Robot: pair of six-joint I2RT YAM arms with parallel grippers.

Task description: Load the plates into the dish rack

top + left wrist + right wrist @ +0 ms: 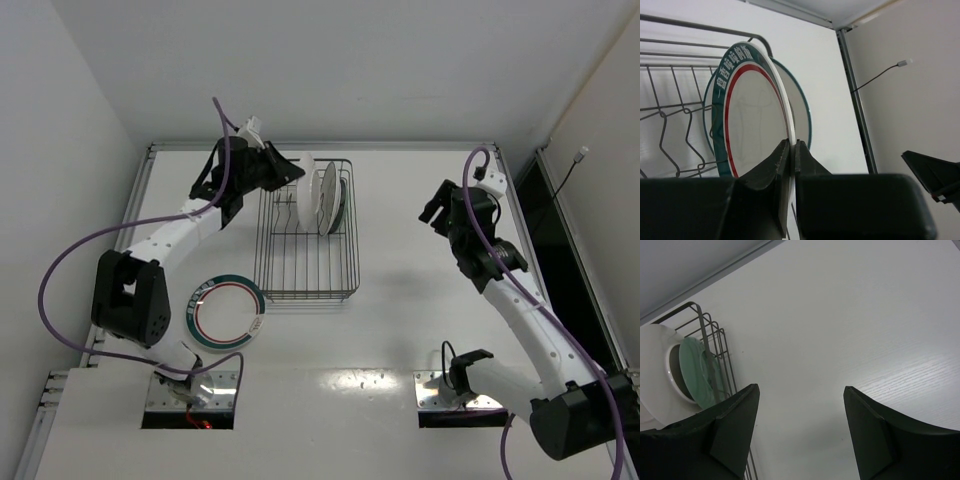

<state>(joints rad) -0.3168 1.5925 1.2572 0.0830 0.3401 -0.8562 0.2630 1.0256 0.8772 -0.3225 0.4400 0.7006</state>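
White surface, white walls, nothing fancy. Left fingers [785,157] are pinched narrow on the rim of a green-rimmed plate [752,130]. It stands on edge at the far end of the dish rack [306,296], just in front of other plates already standing there. So I'd say this is the seating step for a later plate. Can't tell if it's bottomed out between the prongs yet.

Next move imo: let go only once it's settled, then back straight out so it doesn't tip into its neighbour. One more plate [227,310] lies flat on the surface beside the rack's near-left corner, so expect a fiddly rim pickup. Right fingers [737,420] hang wide apart and empty, well off to the right. Purple cable [45,290] loops by the left arm, worth watching.
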